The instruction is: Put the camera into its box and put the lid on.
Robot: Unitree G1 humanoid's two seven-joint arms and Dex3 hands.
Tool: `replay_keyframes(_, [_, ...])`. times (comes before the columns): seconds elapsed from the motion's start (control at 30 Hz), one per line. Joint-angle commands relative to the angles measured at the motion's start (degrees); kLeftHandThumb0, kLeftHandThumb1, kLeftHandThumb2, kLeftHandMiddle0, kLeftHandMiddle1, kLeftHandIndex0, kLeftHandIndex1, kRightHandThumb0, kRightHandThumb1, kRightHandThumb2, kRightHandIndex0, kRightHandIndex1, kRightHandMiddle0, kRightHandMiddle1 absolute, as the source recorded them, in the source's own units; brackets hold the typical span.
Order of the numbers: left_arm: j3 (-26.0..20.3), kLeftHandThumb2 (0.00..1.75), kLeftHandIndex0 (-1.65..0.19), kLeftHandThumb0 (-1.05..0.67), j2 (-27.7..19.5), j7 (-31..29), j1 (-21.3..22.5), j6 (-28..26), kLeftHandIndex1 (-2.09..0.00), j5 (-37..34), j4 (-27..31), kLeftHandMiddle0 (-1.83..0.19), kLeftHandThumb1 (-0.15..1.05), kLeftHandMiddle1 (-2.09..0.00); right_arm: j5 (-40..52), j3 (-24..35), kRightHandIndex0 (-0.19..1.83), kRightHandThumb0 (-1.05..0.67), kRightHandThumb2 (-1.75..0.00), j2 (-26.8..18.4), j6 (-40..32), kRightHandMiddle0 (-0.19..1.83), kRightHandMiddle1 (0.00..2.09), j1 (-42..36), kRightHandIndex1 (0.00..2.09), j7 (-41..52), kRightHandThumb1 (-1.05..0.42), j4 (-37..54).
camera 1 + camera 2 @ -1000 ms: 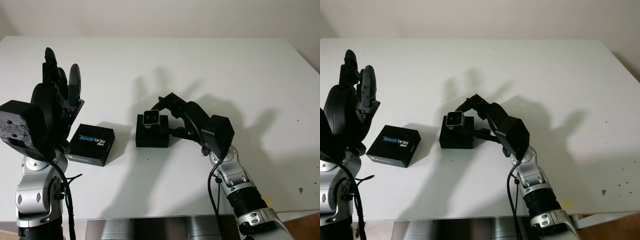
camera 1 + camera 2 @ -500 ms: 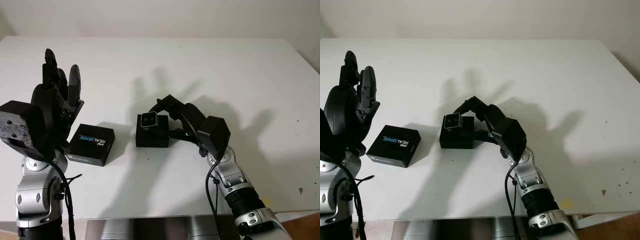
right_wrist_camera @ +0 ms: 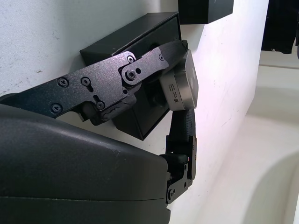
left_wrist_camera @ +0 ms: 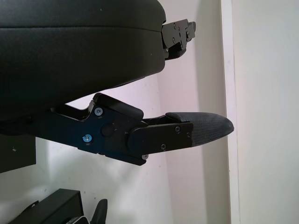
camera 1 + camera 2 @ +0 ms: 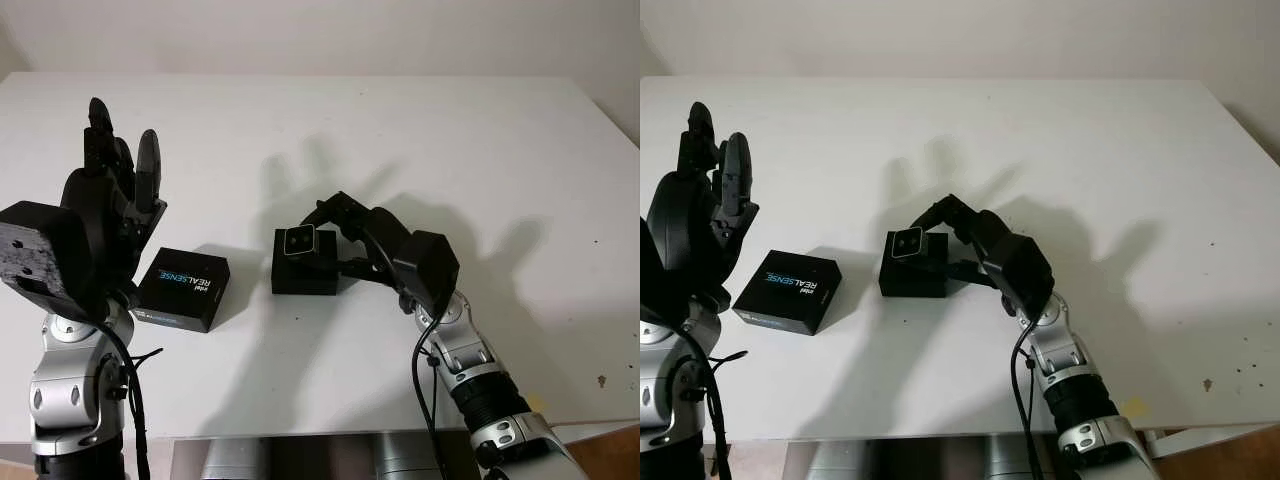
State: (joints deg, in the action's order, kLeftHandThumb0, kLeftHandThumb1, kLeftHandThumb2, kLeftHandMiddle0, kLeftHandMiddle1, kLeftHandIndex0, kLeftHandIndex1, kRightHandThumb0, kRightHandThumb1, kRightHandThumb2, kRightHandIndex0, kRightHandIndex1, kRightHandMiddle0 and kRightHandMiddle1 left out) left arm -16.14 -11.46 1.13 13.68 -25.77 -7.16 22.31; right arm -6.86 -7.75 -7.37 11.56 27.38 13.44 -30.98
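right hand (image 5: pixel 335 232) gripping camera (image 5: pixel 299 241) over open box (image 5: pixel 304 274), frame centre | lid (image 5: pixel 184 289) lying left of box on table (image 5: pixel 480 150) | left hand (image 5: pixel 110 190) hanging open, holding nothing, far left

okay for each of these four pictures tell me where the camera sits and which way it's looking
Left eye view: on the head, looking down at the table; both arms rise from the bottom, the open left hand raised over the lid.
Right eye view: beside it, same scene; the right hand holds the camera over the box.
Left wrist view: at the left wrist, along its fingers over the table towards the wall.
Right wrist view: at the right wrist, on the held camera and box, as both eyes show.
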Motion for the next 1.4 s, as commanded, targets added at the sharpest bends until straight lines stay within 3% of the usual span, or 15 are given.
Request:
replay_keyframes(0.0, [-0.27,0.51,0.19,-0.72,-0.59,-0.12,-0.35,0.33,0.0,0.04,0.32,0.19,1.05,0.0,0.17,0.33,0.21,-0.44,-0.05,-0.2,-0.15,0.31,1.58,0.87,0.06,0.12,-0.94,0.18])
replay_keyframes(1.37, [-0.14,0.51,0.19,-0.72,-1.76,-0.07,-0.4,-2.24,0.0,0.48,1.83,0.19,1.05,0.0,-3.75,-1.7,0.22,-0.46,-0.06,-1.9,3.47,0.28,1.61,-0.18,0.05,0.98,-0.95,-2.28])
